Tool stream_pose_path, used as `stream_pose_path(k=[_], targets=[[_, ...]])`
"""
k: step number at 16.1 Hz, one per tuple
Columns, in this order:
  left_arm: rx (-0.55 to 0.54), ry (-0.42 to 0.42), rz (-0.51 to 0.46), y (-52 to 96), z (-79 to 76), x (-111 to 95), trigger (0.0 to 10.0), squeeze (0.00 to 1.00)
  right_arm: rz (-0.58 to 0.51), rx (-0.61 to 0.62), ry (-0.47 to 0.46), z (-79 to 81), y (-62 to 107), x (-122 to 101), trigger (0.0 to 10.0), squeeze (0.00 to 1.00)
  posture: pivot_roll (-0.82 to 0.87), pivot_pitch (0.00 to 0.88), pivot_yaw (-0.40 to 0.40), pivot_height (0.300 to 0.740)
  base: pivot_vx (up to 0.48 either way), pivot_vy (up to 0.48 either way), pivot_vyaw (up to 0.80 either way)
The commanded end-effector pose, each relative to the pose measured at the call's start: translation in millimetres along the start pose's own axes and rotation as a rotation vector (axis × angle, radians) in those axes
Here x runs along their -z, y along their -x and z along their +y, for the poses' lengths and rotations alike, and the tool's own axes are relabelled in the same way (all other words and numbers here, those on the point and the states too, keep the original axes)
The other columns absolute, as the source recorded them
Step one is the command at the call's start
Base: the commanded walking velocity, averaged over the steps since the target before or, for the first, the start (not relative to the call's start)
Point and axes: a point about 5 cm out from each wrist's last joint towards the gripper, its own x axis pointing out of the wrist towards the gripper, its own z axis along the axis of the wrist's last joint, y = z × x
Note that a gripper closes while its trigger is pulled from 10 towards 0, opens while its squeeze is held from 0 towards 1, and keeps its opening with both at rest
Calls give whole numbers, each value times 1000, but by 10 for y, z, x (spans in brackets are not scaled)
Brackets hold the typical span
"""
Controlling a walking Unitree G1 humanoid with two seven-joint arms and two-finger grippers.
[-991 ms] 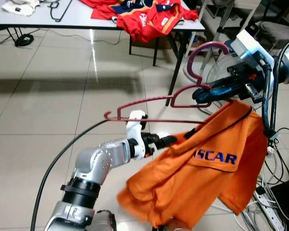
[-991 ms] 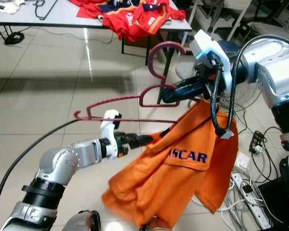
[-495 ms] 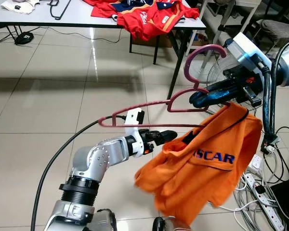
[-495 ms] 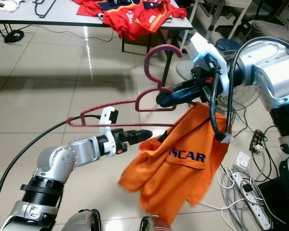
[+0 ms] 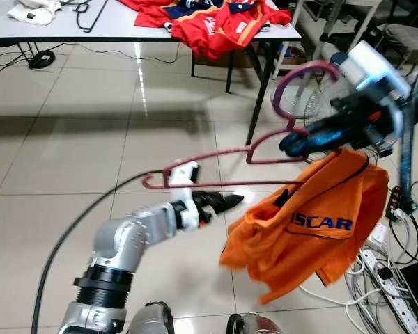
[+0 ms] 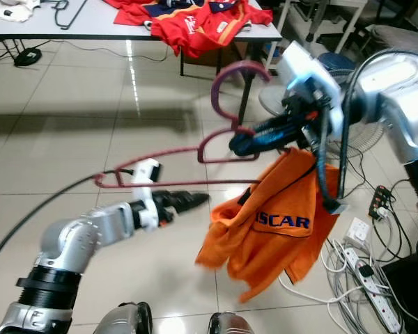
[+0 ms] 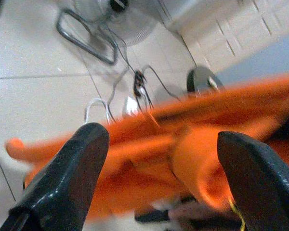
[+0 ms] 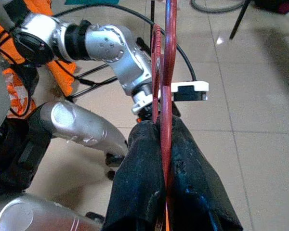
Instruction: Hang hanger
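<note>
- The right gripper [image 5: 292, 145] is raised at the robot's right side, its two black fingers [image 8: 139, 183] pressed together on the dark red hanger [image 5: 265, 142], gripping it just below the hook.
- The hanger is held in the air above the tiled floor [image 5: 70, 160]. Its hook curves upward beside the gripper, and its long lower bar runs out toward the robot's left.
- An orange shirt [image 5: 313, 223] with dark blue lettering hangs from the right end of the hanger, draped below the right gripper and bunched on its lower left side. The rest of the bar is bare.
- The left gripper [image 5: 226, 202] is extended forward below the hanger's bar, just beside the shirt's near edge. In the left wrist view its fingers [image 7: 72, 173] stand wide apart with the orange cloth beyond them; nothing is clamped.
- A bench [image 5: 125, 31] stands at the far side of the room, carrying a heap of red clothing [image 5: 216, 17], a white cloth [image 5: 31, 10] and a dark wire hanger [image 5: 90, 14].
- A floor fan [image 5: 310, 104] stands behind the right arm; cables and a power strip [image 5: 393, 299] lie on the floor at the robot's right.
</note>
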Motion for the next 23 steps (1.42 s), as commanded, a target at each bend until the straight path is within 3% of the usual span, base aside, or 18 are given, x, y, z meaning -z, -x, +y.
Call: stream_pose_path(k=[1, 2, 3, 4, 8, 11, 12, 13, 14, 17, 23], targets=[[9, 4, -45, 10, -49, -92, 10000, 0, -14, 12, 59, 39, 85, -158, 0, 0, -124, 125, -34, 740, 0, 0, 0], [9, 18, -70, 31, -43, -96, 10000, 0, -20, 11, 62, 51, 85, -175, 0, 0, -123, 127, -37, 740, 0, 0, 0], [11, 9, -80, 50, -51, -84, 10000, 812, -23, 12, 67, 61, 86, -187, 0, 0, -124, 131, -39, 740, 0, 0, 0], [10, -1, -90, 62, -61, -74, 10000, 1000, -26, 15, 71, 66, 89, -197, 0, 0, -124, 132, -39, 740, 0, 0, 0], [71, 55, -84, 122, -152, -19, 10000, 1000, -37, 30, 78, 97, 128, -222, 0, 0, -117, 139, -41, 740, 0, 0, 0], [249, 72, 11, 203, -346, 51, 10000, 1000, -39, 49, 77, 78, 131, -196, 0, 0, -111, 140, -34, 740, 0, 0, 0], [225, 52, 37, 193, -327, 97, 10000, 1000, -37, 52, 77, 72, 119, -186, 0, 0, -107, 142, -30, 740, 0, 0, 0], [190, 52, 44, 172, -293, 150, 10000, 588, -29, 58, 81, 65, 99, -166, 0, 0, -107, 147, -27, 740, 0, 0, 0], [156, 38, 31, 146, -261, 163, 10000, 0, -29, 61, 82, 57, 88, -159, 0, 0, -106, 149, -26, 740, 0, 0, 0], [36, 6, 21, 72, -140, 230, 10000, 0, -37, 61, 79, 54, 53, -134, 0, 0, -103, 160, -27, 740, 0, 0, 0], [-15, -11, 52, 90, -36, 327, 10000, 0, -50, 58, 69, 43, 17, -91, 0, 0, -98, 174, -22, 740, 0, 0, 0]])
